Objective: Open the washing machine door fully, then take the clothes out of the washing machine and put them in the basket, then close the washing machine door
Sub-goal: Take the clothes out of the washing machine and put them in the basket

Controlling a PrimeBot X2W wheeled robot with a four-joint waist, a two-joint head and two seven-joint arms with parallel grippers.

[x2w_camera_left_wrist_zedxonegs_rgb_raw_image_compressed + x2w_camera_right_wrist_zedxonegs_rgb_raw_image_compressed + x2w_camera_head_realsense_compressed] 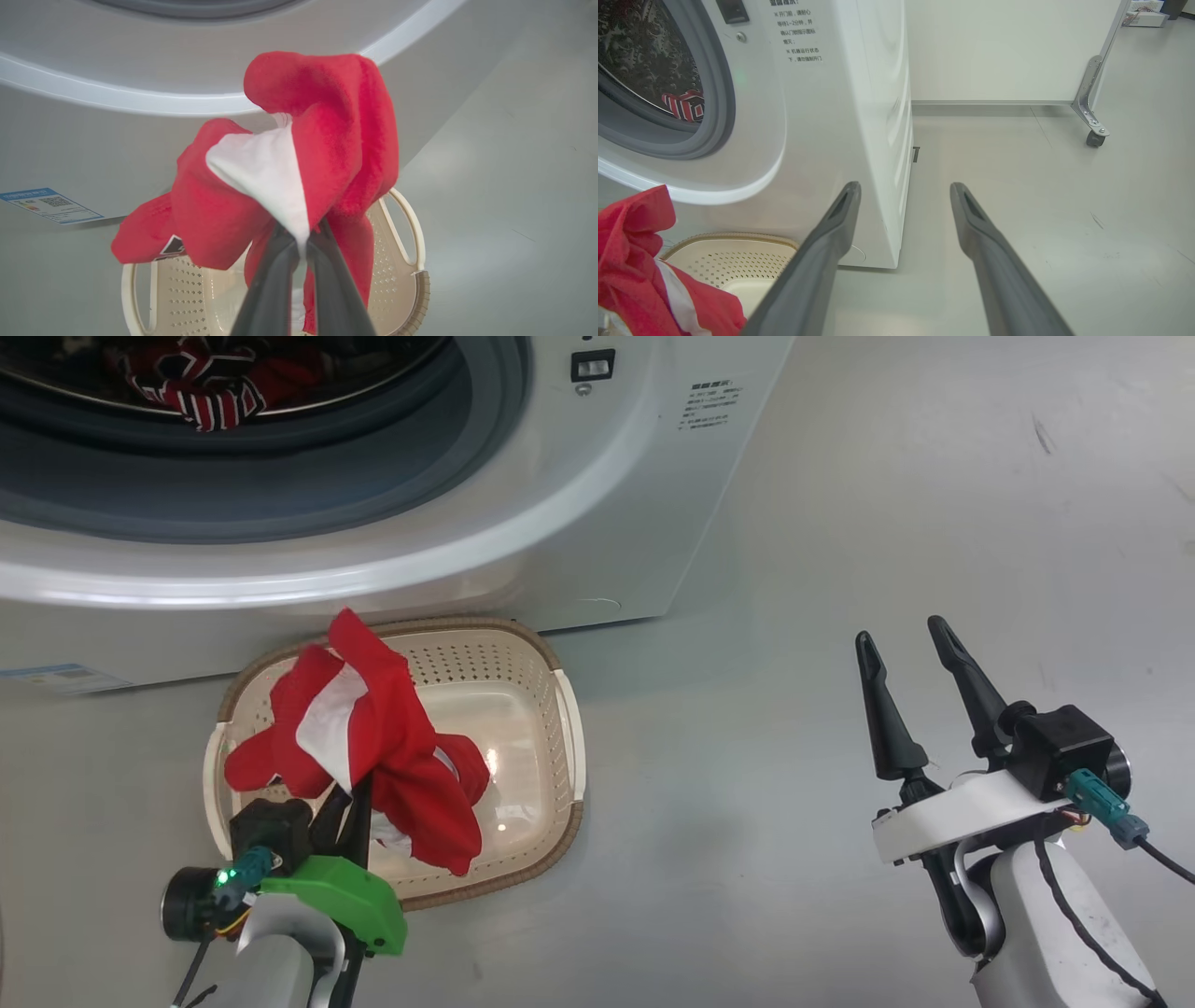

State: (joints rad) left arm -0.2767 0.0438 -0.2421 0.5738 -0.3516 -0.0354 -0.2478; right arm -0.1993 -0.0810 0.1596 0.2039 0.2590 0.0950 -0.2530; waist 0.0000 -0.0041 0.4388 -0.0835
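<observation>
Pinching a red garment (373,737) in the clenched left hand (301,238), right over the basket (566,709) fronting the washing machine (560,504). Seemingly mid-transfer: next, lowering inside the rim (485,889) and letting go, then reaching into the drum (644,60) for striped clothes (205,392). Open floor (747,709) around the released right hand (900,632).

Pale grey floor (887,523) carries the washing machine (523,551). The basket (485,672) sits on it, just before the machine's front.
</observation>
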